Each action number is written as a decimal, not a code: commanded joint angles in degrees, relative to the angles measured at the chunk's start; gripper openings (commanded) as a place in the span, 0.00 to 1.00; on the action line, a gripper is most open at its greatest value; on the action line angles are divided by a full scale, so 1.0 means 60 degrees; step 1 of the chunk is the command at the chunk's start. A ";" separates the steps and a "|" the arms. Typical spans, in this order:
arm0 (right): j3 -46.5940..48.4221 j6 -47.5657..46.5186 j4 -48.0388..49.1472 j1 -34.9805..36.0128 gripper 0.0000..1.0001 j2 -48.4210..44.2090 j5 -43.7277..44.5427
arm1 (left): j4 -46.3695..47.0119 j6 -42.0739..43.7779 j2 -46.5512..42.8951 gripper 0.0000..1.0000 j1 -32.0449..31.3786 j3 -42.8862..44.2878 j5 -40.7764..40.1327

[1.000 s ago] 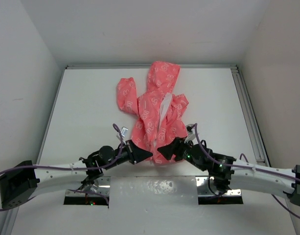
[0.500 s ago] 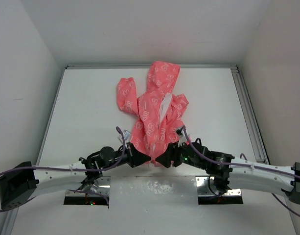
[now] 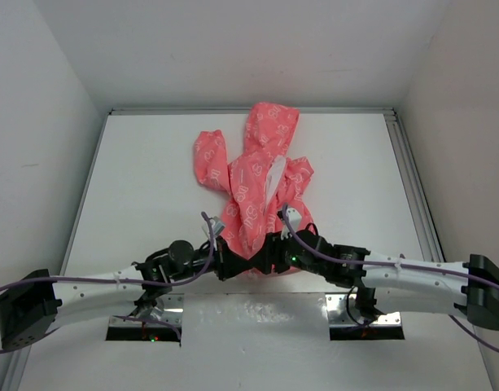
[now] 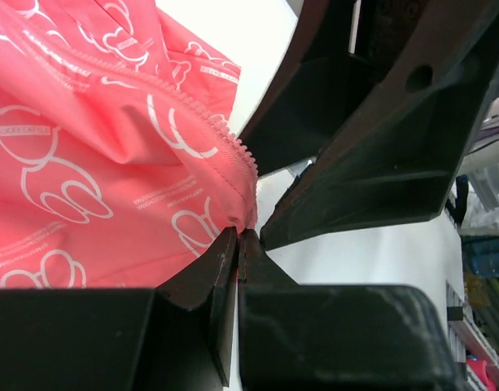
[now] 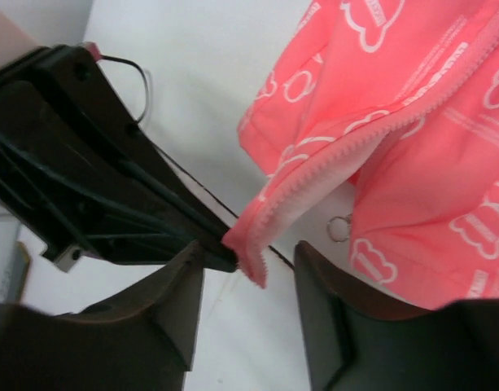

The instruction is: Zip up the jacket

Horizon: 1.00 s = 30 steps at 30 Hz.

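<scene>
Coral-pink jacket point(image 3: 261, 175) is spread at the centre of a white table point(image 3: 151, 187), hood toward the top. Its lower zipper corner is clamped by the left gripper point(image 4: 239, 238). The right gripper point(image 5: 247, 265) is held apart around a zipper end.

— room around the thin coral-pink hooded jacket point(image 3: 261, 175)?
— bare white table point(image 3: 143, 179) on both sides. at its near hem the black left gripper point(image 4: 239, 238) and right gripper point(image 5: 249, 269) crowd nose to nose.

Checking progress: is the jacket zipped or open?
Open: the jacket front gapes, showing white lining; its zipper teeth hang unjoined.
</scene>
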 commanded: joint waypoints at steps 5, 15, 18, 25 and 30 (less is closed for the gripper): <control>-0.0147 0.0384 0.1269 0.0018 0.29 -0.0128 0.0522 | 0.0533 0.0649 0.0070 0.00 0.0058 0.0403 0.0881; -0.0470 0.0561 0.1709 0.0018 0.27 -0.0012 0.0584 | 0.0680 0.0883 0.0142 0.00 0.0058 0.0564 0.1320; -0.0674 0.0735 0.2060 0.0018 0.08 -0.0128 0.0509 | 0.0666 0.0840 0.0245 0.00 0.0058 0.0608 0.1247; -0.1290 0.1161 0.3057 0.0018 0.00 -0.0436 0.0626 | 0.0637 0.0722 0.0333 0.10 0.0058 0.0666 0.0968; -0.1246 0.1117 0.2911 0.0018 0.00 -0.0509 0.0567 | 0.0944 0.0664 0.0626 0.23 0.0058 0.0754 0.1100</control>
